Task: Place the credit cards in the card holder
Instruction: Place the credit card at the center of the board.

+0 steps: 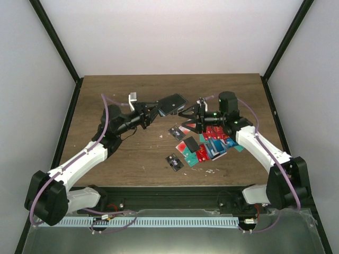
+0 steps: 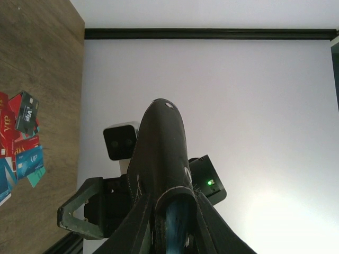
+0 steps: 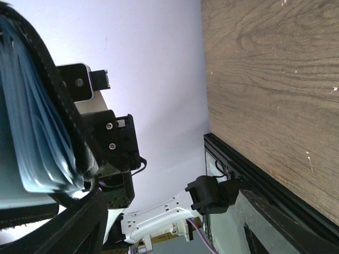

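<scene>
Card holder (image 1: 174, 103) hangs above the desk (image 1: 106, 95), clenched at one end in my left jaws, its blue-grey inside turned toward the right jaws. Those stand spread just beside it, grasping nothing I can see. Cards (image 1: 212, 147) lie heaped on the desk under the right arm (image 1: 254, 143), a few strays nearby.

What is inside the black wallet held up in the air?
Light blue pockets show inside the card holder. Their folds hide whether anything sits deeper in.

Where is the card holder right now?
Top view, mid-table: the card holder is held up by the left gripper, just left of the right gripper, beyond the cards.
</scene>
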`<state>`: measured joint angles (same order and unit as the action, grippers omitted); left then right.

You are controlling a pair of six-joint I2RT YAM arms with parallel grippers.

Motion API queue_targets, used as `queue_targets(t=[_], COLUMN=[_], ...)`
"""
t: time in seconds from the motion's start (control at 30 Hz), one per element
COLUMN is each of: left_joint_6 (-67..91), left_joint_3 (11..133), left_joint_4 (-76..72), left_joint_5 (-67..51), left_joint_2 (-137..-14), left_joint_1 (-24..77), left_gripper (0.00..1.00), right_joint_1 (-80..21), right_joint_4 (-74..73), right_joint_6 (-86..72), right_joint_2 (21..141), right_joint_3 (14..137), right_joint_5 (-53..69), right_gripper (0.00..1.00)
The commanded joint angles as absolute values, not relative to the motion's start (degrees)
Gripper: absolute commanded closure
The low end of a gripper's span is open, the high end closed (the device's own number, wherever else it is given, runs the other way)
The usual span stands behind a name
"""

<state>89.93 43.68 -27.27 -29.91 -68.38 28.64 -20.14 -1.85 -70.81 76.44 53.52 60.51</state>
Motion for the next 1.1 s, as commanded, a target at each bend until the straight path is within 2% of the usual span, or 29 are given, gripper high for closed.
queue_targets(t=[0.0,0.7,0.77,0.93,1.07], left_joint_6=[91.1,93.6,94.5,98.8,100.1], left_joint_3=[43.5,42.9,42.9,41.3,39.9], left_joint_4=[-32.4,-36.9,-36.8,-34.7,-33.5], left_joint_5=[-31.2,-30.4,-29.5,-26.3,-24.6], left_joint_2=[-68.6,-70.2,-70.0,-68.9,-67.8], left_joint_1=[29.0,30.5,30.5,30.4,30.5], left_gripper=[0.96,0.96,0.96,0.96,0.96], right_joint_1=[-21.0,-24.4,-24.6,-24.6,-24.5], right_joint_4=[0.7,12.8,8.5,-13.8,-19.0], right_joint_6=[-71.7,-75.4,-71.4,-46.2,-40.4], right_joint_2=[77.1,80.1,80.8,83.5,83.6], right_joint_3=[56.7,56.6,57.5,62.0,61.0], right_joint_5=[61.8,68.4,70.3,70.5,69.0], right_gripper=[0.32,0.33,0.34,0.38,0.42])
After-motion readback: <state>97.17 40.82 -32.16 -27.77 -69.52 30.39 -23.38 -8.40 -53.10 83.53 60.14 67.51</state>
